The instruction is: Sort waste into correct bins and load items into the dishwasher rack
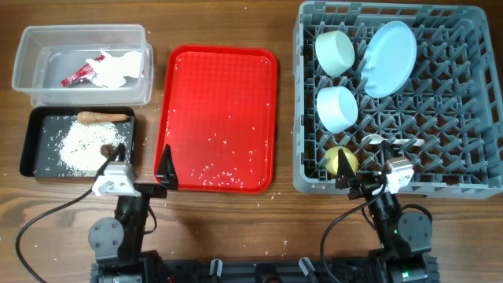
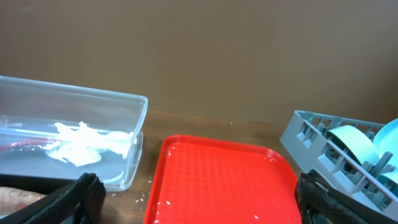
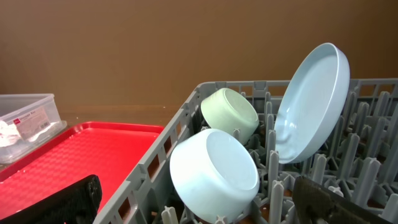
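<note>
The clear tub [image 1: 82, 30] holds the sachet wrapper [image 1: 78, 75] and napkin [image 1: 118, 69]. The black tray [image 1: 26, 141] holds rice [image 1: 78, 148], the carrot-like stick [image 1: 102, 117] and a brown lump [image 1: 106, 150]. The grey rack [image 1: 302, 102] holds two bowls [image 1: 335, 51] [image 1: 338, 108], the plate [image 1: 391, 57], the yellow cup [image 1: 342, 160] and the spoon [image 1: 393, 142]. My left gripper [image 1: 140, 163] is open and empty at the red tray's near left corner. My right gripper [image 1: 368, 174] is open and empty at the rack's near edge, facing a bowl [image 3: 214, 174] and the plate [image 3: 311, 102].
The red tray [image 1: 220, 94] lies between bins and rack with a few rice grains [image 1: 212, 169] on it. The left wrist view shows the tub [image 2: 134, 143] and the red tray [image 2: 224, 174]. Bare wood runs along the near edge.
</note>
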